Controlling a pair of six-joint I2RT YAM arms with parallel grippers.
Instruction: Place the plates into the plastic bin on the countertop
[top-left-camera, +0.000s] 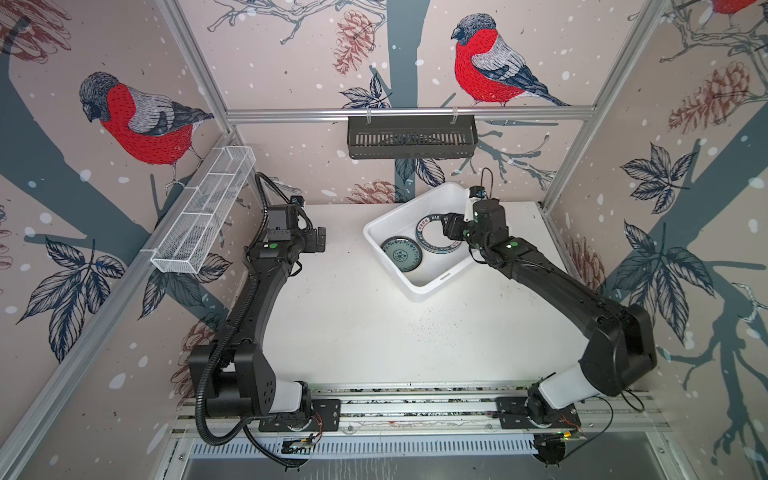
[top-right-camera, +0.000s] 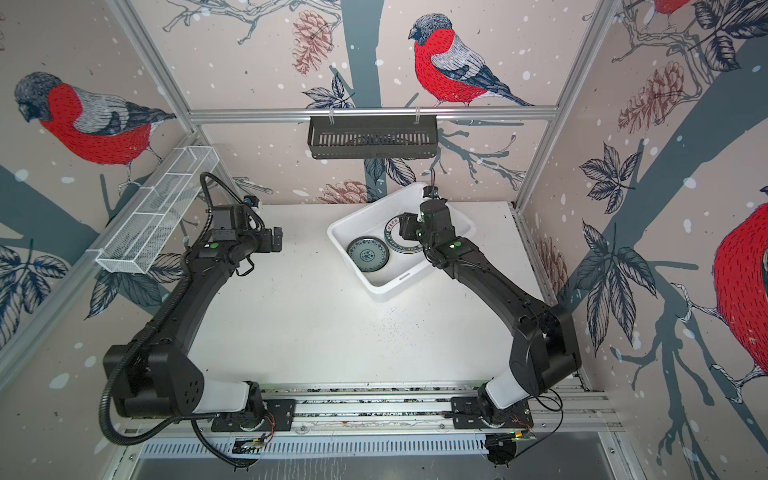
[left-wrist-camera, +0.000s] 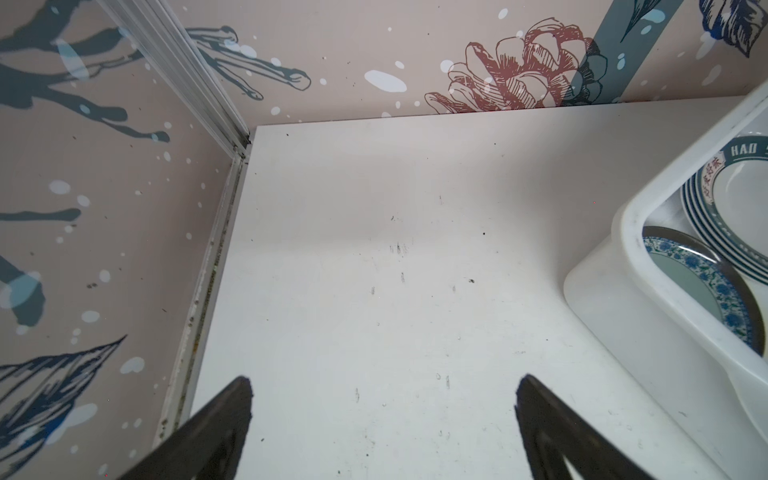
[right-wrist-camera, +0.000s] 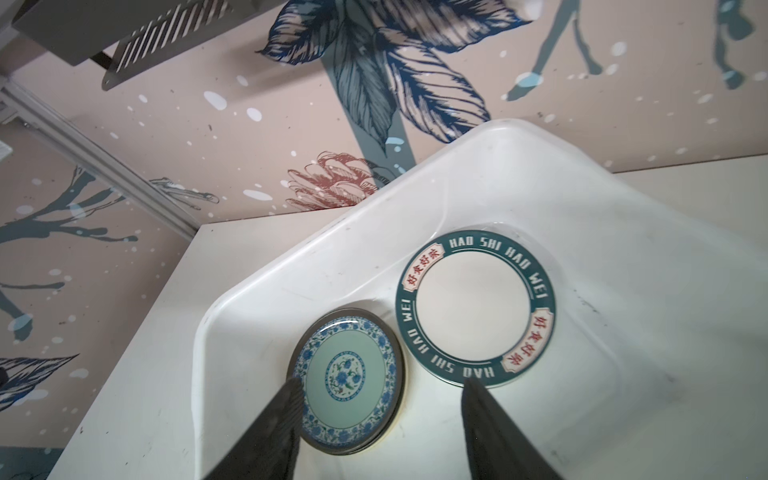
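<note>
The plastic bin (top-left-camera: 419, 291) (top-right-camera: 384, 293) stands slantwise at the back right of the countertop (top-left-camera: 353, 332). Inside it lie two piles of plates. A teal patterned plate (top-left-camera: 402, 254) (right-wrist-camera: 347, 378) tops one pile, with a dark rim and a cream edge showing beneath it. A white plate with a dark lettered rim (top-left-camera: 432, 245) (right-wrist-camera: 473, 311) tops the other. My right gripper (top-left-camera: 449, 226) (right-wrist-camera: 381, 382) hovers over the bin, open and holding nothing. My left gripper (top-left-camera: 320, 239) (left-wrist-camera: 385, 379) hangs open and empty above bare countertop, left of the bin (left-wrist-camera: 631, 232).
A black slotted rack (top-left-camera: 411, 137) hangs from the rail on the back wall. A white wire mesh tray (top-left-camera: 203, 212) is fixed along the left wall. Aluminium posts stand at the back corners, and the arms' mounting rail (top-left-camera: 415, 409) runs along the front edge.
</note>
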